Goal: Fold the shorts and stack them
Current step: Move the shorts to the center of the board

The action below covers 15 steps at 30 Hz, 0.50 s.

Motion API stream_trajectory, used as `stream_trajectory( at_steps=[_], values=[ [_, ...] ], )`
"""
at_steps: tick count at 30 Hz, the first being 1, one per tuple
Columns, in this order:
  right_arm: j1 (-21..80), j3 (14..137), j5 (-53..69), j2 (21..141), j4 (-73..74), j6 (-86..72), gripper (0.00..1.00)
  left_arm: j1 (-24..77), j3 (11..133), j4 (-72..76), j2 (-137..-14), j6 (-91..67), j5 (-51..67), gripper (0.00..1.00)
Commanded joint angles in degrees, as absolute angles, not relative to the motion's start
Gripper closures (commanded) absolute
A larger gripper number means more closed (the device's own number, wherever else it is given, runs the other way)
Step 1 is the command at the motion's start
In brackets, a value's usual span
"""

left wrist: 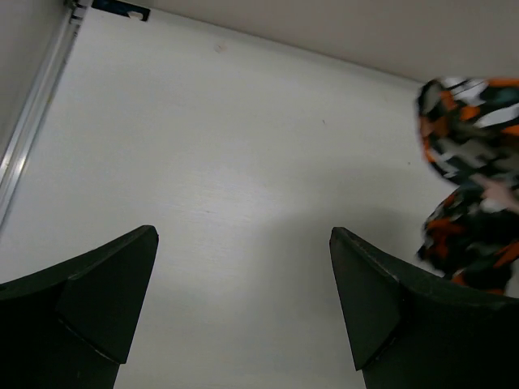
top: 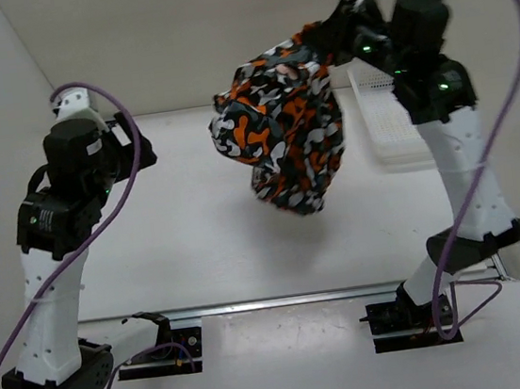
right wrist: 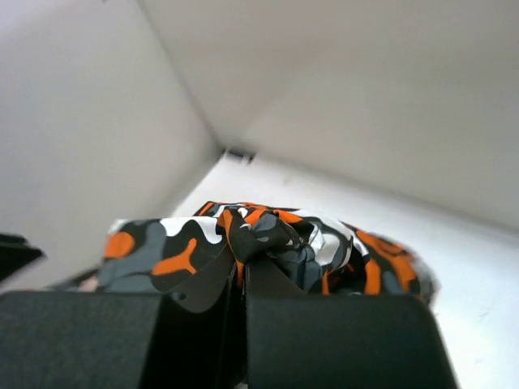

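Observation:
The shorts (top: 281,130), in an orange, black, grey and white camouflage print, hang bunched in the air above the middle of the table. My right gripper (top: 328,39) is shut on their top edge and holds them up high. In the right wrist view the fabric (right wrist: 268,243) is pinched between the closed fingers. My left gripper (top: 130,139) is open and empty, raised at the left of the table, apart from the shorts. The left wrist view shows the shorts (left wrist: 474,186) at its right edge.
A white mesh basket (top: 389,126) stands on the table at the back right, behind my right arm. White walls enclose the table on the left, back and right. A metal rail (top: 283,301) runs along the near edge.

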State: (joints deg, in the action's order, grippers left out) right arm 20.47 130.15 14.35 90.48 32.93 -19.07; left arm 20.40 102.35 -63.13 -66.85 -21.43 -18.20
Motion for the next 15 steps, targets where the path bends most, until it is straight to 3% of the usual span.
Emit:
stream_trajectory(
  at_steps=[1,2,3,6,7,9,12,13,15],
  values=[
    [27.7,125.2,9.4,99.4,35.3,-18.1,1.0,18.6,105.1,-67.7,-65.7,-22.7,-24.1,0.01],
    [28.9,126.4,8.2,104.7,36.5,-18.1,0.96,18.0,105.1,-68.4,-65.7,-23.5,-24.6,0.01],
    [29.9,130.0,7.7,108.0,36.5,-17.4,0.85,17.1,105.7,-69.0,-65.7,-24.1,-25.3,0.01],
    [30.4,145.9,10.7,125.4,47.7,-18.1,0.1,15.4,106.8,-69.7,-67.2,-25.3,-24.6,0.01],
    [30.4,158.2,10.7,129.2,51.5,-18.8,0.05,15.4,107.7,-70.6,-67.8,-25.3,-24.6,0.01],
    [29.0,160.1,10.7,131.3,55.4,-21.1,0.01,15.4,108.2,-71.1,-68.9,-25.3,-23.2,0.01],
    [27.5,136.1,4.1,118.1,44.4,-22.6,0.01,14.9,105.5,-70.5,-69.5,-25.3,-20.2,0.01],
    [26.8,122.8,3.3,114.3,41.3,-23.3,0.01,14.9,102.7,-69.8,-69.5,-24.8,-18.0,0.01],
    [24.3,112.5,3.3,105.0,37.0,-24.9,0.01,14.9,99.3,-66.9,-69.5,-24.8,-15.3,0.03]
  ],
)
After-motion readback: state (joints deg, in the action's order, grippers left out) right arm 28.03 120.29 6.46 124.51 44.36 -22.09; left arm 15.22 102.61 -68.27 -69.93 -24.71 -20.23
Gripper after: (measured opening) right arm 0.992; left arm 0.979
